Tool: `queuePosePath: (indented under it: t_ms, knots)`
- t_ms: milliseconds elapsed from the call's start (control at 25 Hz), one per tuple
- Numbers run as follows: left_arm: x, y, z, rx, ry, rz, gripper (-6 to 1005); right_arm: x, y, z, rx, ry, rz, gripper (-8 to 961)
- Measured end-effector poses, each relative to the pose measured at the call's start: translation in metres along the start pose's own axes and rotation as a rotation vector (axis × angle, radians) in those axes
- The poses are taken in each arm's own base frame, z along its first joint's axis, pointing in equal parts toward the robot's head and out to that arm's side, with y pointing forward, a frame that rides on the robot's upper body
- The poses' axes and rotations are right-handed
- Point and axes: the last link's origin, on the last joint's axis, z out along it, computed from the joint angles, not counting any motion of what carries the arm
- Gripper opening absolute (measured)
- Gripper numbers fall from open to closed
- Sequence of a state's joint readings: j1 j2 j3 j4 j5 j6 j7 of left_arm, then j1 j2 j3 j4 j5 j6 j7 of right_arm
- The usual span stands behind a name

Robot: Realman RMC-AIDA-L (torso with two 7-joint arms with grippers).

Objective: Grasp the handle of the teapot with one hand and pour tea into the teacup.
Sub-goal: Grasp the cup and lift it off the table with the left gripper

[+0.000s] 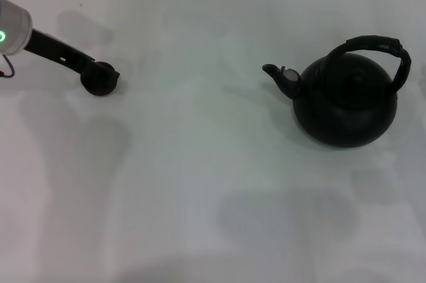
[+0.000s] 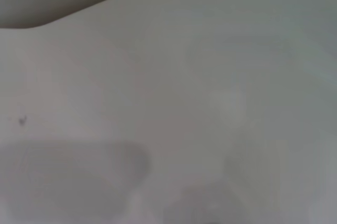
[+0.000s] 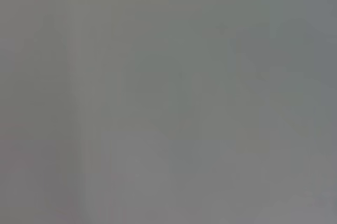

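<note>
My left gripper reaches the teacup, well left of the teapot; I cannot tell my finger state. The teapot's spout faces the cup, handle free for grasping.

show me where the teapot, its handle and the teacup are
teapot [image 1: 346, 106], head view, middle of its round black body
handle [image 1: 374, 42], head view, top of the arched bail
teacup [image 1: 100, 78], head view, its dark body at the tip of the left arm
</note>
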State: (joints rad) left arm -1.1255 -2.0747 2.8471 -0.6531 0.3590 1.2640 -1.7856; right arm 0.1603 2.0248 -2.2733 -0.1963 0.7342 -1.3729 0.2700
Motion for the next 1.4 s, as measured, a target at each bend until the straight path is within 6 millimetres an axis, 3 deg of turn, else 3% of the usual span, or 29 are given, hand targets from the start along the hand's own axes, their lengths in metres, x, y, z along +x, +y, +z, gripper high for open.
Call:
queuePosePath:
  t_ms: [880, 1240, 1400]
  knots:
    - [-0.004, 0.001, 0.007, 0.006, -0.013, -0.003, 862, 0.000, -0.002, -0.002, 0.012, 0.001, 0.002, 741]
    - [0.000, 0.001, 0.005, 0.009, -0.025, 0.001, 732, 0.001, -0.002, -0.003, 0.013, 0.002, 0.002, 742]
    - [0.011, 0.005, 0.003, 0.005, -0.034, 0.038, 686, 0.001, -0.002, -0.003, 0.014, 0.003, 0.002, 743]
